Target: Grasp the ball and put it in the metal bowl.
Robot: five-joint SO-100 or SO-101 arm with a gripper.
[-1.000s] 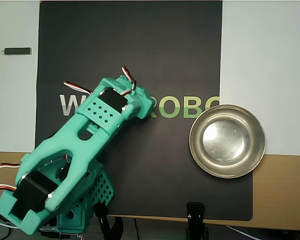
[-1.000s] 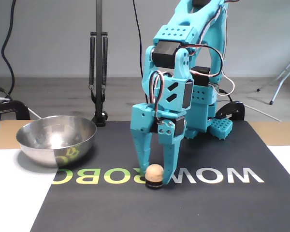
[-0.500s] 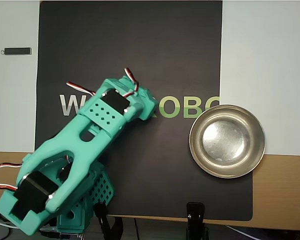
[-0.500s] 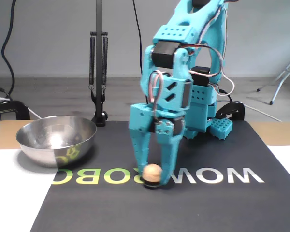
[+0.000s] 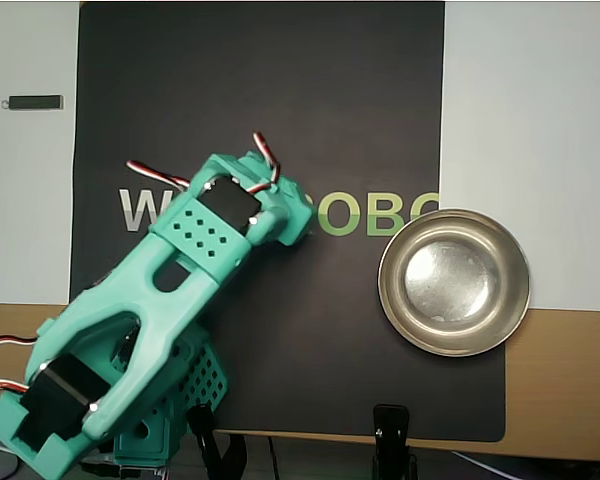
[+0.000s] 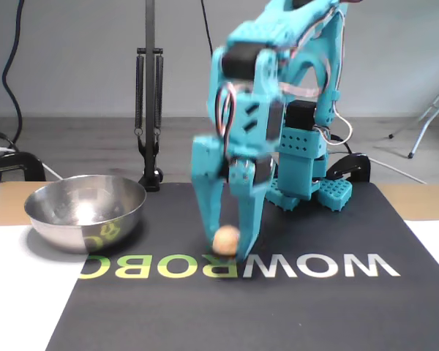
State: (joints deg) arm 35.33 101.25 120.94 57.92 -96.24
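The ball (image 6: 224, 239) sits between the two teal fingers of the gripper (image 6: 230, 248), pinched near their tips and, as far as the blurred fixed view shows, just clear of the black mat (image 6: 293, 307), above the printed letters. In the overhead view the arm covers it, so it cannot be seen there. From the ball, the metal bowl (image 6: 85, 211) lies to the left in the fixed view, well apart and a little farther back, standing partly on the mat's left edge; in the overhead view the same bowl (image 5: 454, 282) is to the right of the gripper head. I judge the coming move to be a sideways carry toward the bowl, high enough to clear its rim. The bowl looks empty.
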